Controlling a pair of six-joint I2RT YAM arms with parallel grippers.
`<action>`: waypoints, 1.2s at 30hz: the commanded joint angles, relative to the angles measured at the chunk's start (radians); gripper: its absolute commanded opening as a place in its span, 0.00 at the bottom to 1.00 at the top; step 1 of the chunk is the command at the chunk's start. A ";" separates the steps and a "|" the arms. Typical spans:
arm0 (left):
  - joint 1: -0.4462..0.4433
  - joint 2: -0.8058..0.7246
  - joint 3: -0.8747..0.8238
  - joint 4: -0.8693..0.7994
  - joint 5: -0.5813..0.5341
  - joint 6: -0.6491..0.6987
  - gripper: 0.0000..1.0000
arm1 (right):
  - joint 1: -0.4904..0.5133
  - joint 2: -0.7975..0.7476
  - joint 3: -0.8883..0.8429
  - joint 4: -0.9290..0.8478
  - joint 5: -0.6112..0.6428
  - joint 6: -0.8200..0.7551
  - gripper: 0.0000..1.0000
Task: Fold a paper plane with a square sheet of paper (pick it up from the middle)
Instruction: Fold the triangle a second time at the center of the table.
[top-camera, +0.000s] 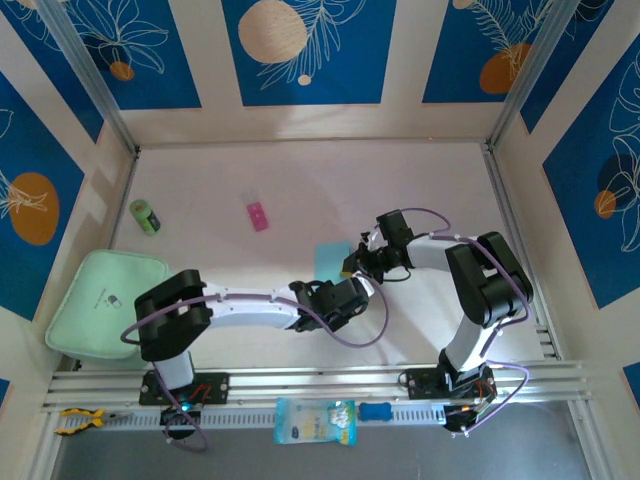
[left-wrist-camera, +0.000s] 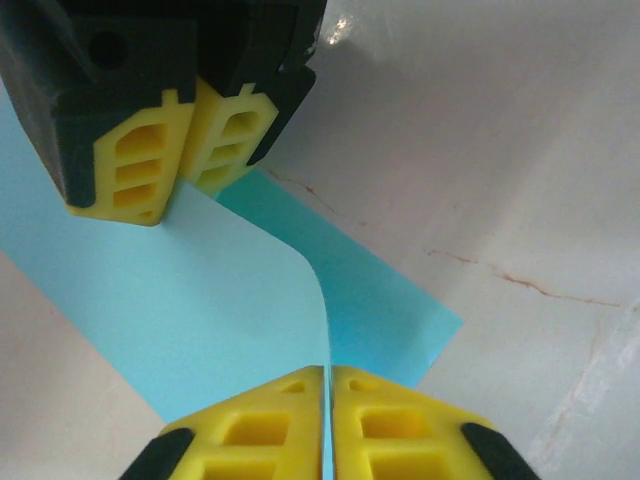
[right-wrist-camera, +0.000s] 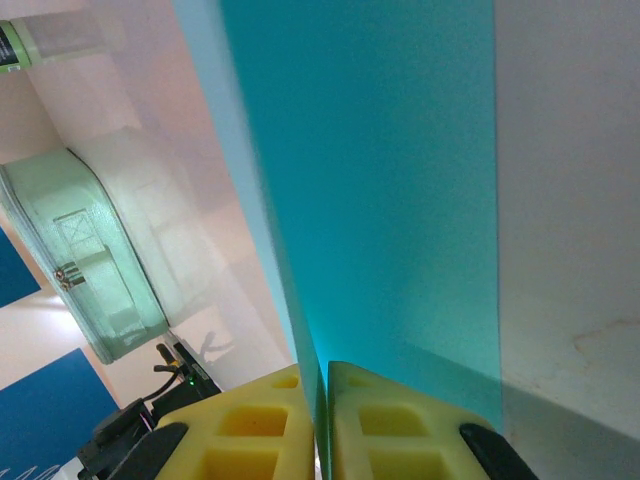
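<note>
Thin light cyan-blue square paper sheet (top-camera: 333, 258) located mid-way across white table (top-camera: 300, 180), between 2 arms. Left gripper (left-wrist-camera: 328, 385) clenched on sheet's curled edge. Right gripper (right-wrist-camera: 322, 385) clenched on same sheet, further along. 2 pinch points likely used so raised flap is held taut and aligned over lower layer for creasing. Fold judged early; no dart shape formed. Risk: thin paper torn if arms pulled apart.

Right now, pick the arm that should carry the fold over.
Left arm, probably: its jaws are shut on the paper's raised, curling edge and could carry it across, while the right arm's jaws clamp the other end.
</note>
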 joint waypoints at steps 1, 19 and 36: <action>0.013 -0.037 0.001 -0.027 0.015 -0.023 0.02 | -0.006 -0.028 0.011 -0.029 -0.002 -0.005 0.12; 0.285 -0.120 -0.113 0.130 0.642 -0.204 0.00 | -0.029 -0.402 -0.241 -0.057 0.133 0.122 0.28; 0.318 -0.095 -0.114 0.112 0.664 -0.197 0.10 | 0.138 -0.303 -0.270 0.157 0.123 0.248 0.07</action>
